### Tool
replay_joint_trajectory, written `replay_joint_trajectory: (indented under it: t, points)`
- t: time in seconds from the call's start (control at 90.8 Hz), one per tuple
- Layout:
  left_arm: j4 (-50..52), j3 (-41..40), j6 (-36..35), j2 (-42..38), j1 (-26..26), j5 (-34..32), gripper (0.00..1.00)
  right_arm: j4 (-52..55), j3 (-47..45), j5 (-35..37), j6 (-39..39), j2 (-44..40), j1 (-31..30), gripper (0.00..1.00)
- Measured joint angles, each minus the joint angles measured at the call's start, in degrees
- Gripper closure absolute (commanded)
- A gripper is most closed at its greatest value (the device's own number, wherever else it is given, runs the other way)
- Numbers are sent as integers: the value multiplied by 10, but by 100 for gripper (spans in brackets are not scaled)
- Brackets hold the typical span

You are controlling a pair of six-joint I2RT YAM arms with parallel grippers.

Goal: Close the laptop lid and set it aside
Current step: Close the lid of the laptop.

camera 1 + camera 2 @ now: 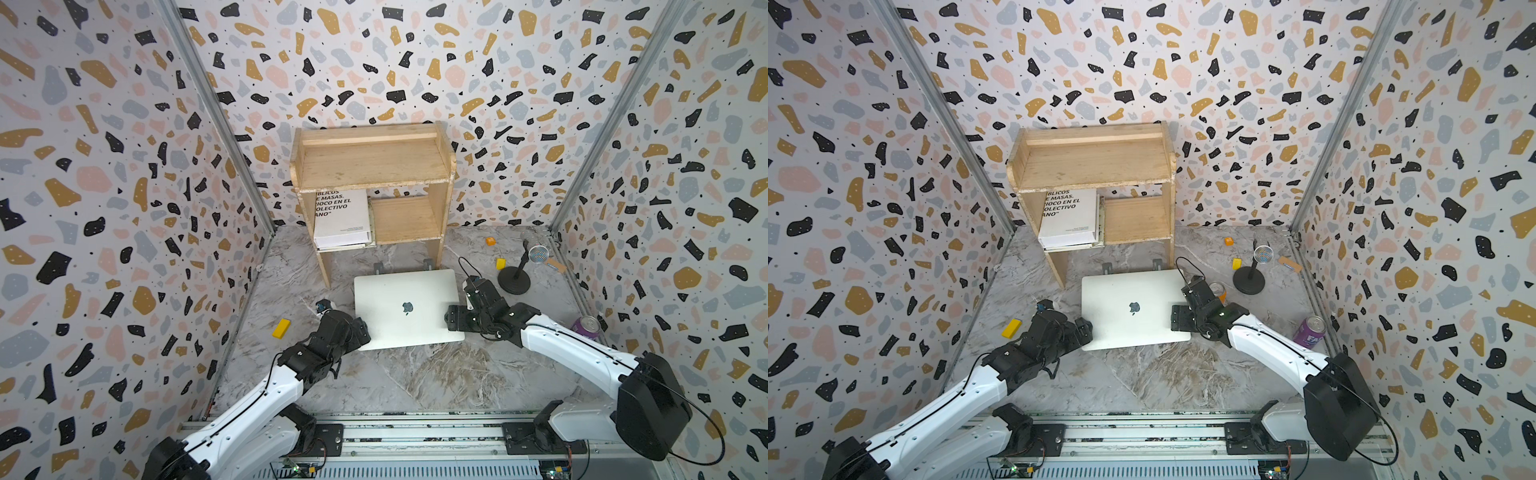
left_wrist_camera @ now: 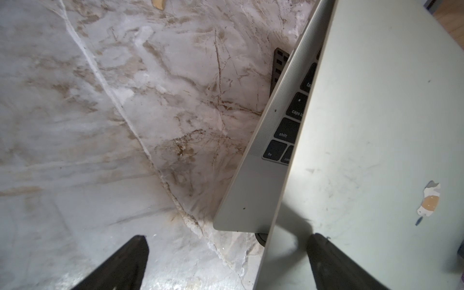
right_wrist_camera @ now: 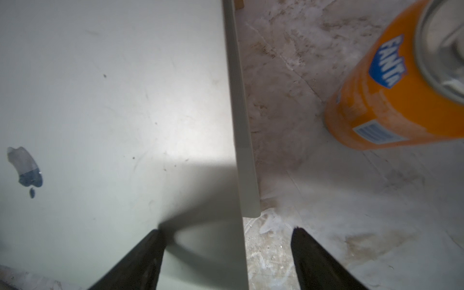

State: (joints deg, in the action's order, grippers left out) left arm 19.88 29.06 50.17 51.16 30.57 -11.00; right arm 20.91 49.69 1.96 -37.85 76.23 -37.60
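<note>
Thin silver aluminium laptop point(image 2: 251, 195) sits on grey marble tabletop point(image 1: 415, 374), between the two hands. Silver laptop lid point(image 1: 399, 295), apple logo up, is lowered almost flat but not fully shut: the left wrist view shows black keys point(image 2: 286, 130) and the grey palm rest in the gap under it. Left hand point(image 2: 228, 237) has fingers apart, holds nothing and straddles the lid's side edge: one finger point(image 2: 331, 256) is over the lid with its tip at the surface, the other over bare tabletop. Right hand point(image 3: 227, 229) does the same on the opposite edge: apart, empty, one finger point(image 3: 145, 251) tip on the lid, the other off it. Orange Fanta can point(image 3: 391, 100) stands upright just beyond right hand's outer finger.
</note>
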Motion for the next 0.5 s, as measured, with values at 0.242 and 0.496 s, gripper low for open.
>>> replay_joint_trajectory:
  t: [0.242, 0.496]
  points:
    - [-14, -3, 0, 19, 0, -2, 0, -8, 0, 0, 4, 15, 0, 16]
    - [-29, -6, 0, 34, 0, -3, 0, -15, 0, 0, 6, 26, 0, 16]
